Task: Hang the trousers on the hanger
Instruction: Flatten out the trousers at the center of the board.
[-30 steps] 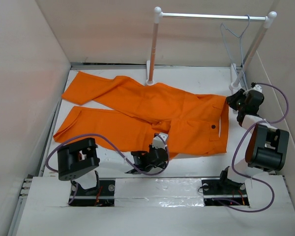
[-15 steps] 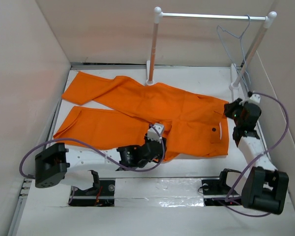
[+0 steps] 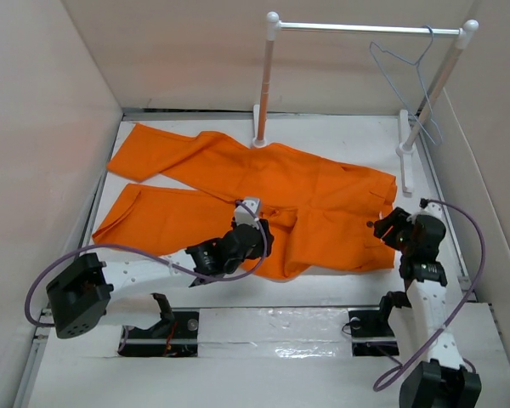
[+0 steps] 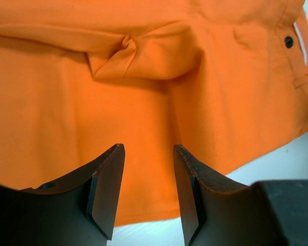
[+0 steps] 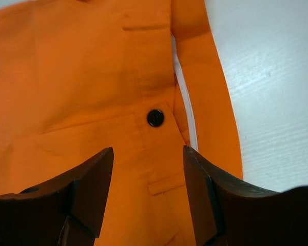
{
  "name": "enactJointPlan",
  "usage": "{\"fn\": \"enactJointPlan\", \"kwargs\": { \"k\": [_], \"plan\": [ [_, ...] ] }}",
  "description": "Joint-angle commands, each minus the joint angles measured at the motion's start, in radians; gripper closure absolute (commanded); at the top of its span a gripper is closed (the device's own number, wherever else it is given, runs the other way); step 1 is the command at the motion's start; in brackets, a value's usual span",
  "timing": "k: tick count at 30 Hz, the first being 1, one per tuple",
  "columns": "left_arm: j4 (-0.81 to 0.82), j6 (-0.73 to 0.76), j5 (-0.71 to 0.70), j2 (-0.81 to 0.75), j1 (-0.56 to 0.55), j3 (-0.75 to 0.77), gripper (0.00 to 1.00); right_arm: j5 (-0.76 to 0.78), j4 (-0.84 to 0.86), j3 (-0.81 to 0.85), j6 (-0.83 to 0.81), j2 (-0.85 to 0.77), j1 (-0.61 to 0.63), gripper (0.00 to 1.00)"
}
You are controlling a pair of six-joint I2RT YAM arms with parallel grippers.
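Observation:
The orange trousers (image 3: 263, 191) lie flat on the white table, legs to the left, waistband with a dark button (image 5: 155, 118) to the right. My left gripper (image 3: 257, 223) is open and empty above the crotch fold near the front hem; in the left wrist view it (image 4: 146, 192) frames orange cloth (image 4: 143, 102). My right gripper (image 3: 382, 228) is open and empty over the waistband; in the right wrist view it (image 5: 149, 197) sits just below the button on the trousers (image 5: 82, 77). The thin blue-grey hanger (image 3: 404, 72) hangs from the rail at the back right.
A white two-post rail stand (image 3: 365, 29) with a metal crossbar stands at the back; its left post (image 3: 263, 85) meets the trousers' far edge. White walls enclose the table on three sides. A purple cable (image 3: 472, 255) loops off the right arm.
The left arm has stretched forward. The left gripper moved up onto the trousers' middle. The right gripper moved from the far end of the waistband toward its middle. The hanger swung slightly left.

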Motion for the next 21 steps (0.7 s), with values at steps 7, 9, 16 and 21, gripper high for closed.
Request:
{"fn": "enactJointPlan", "kwargs": {
  "k": [7, 9, 16, 21],
  "plan": [
    [0.107, -0.004, 0.049, -0.134, 0.005, -0.106, 0.6, 0.039, 0.016, 0.063, 0.014, 0.311, -0.011, 0.39],
    [0.104, 0.011, 0.075, -0.157, 0.005, -0.101, 0.6, -0.033, 0.119, 0.072, 0.017, 0.413, -0.011, 0.39],
    [0.122, 0.02, 0.1, -0.172, 0.005, -0.107, 0.6, -0.181, 0.292, 0.253, -0.006, 0.81, -0.011, 0.41],
    [0.154, 0.006, 0.094, -0.131, 0.005, -0.12, 0.6, -0.198, 0.397, 0.347, 0.047, 0.902, 0.001, 0.43]
  ]
}}
